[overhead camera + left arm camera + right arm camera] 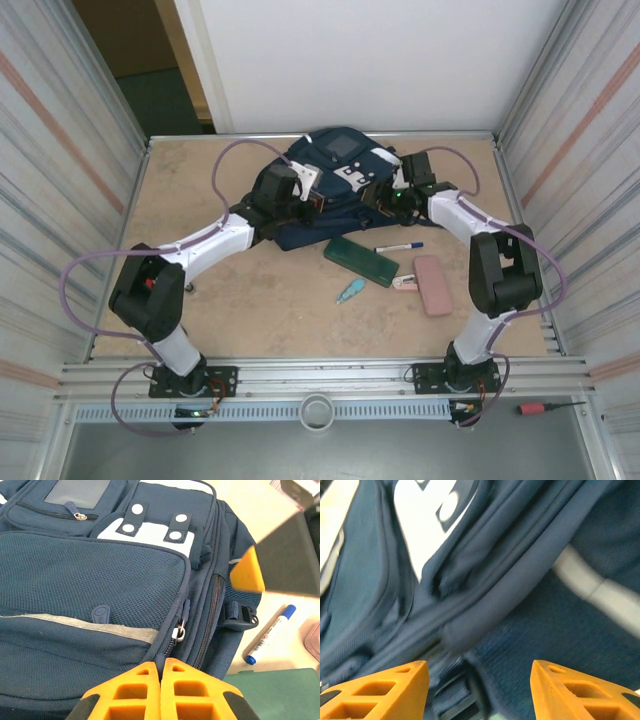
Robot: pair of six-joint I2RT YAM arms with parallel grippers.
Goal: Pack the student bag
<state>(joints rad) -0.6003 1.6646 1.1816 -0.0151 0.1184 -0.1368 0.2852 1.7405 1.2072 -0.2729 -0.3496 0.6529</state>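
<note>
Where bag (335, 150) lies, tan tabletop (270, 300), striped walls (60, 150)

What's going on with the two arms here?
Both arms are at the student bag, which lies toward the far side of the table. The left end effector is shut just below a zipper pull on the bag; whether it pinches fabric isn't clear. The right end effector is open over the bag, holding nothing. A green pencil case, a marker and a pink item lie beside the bag, not yet packed.
</note>
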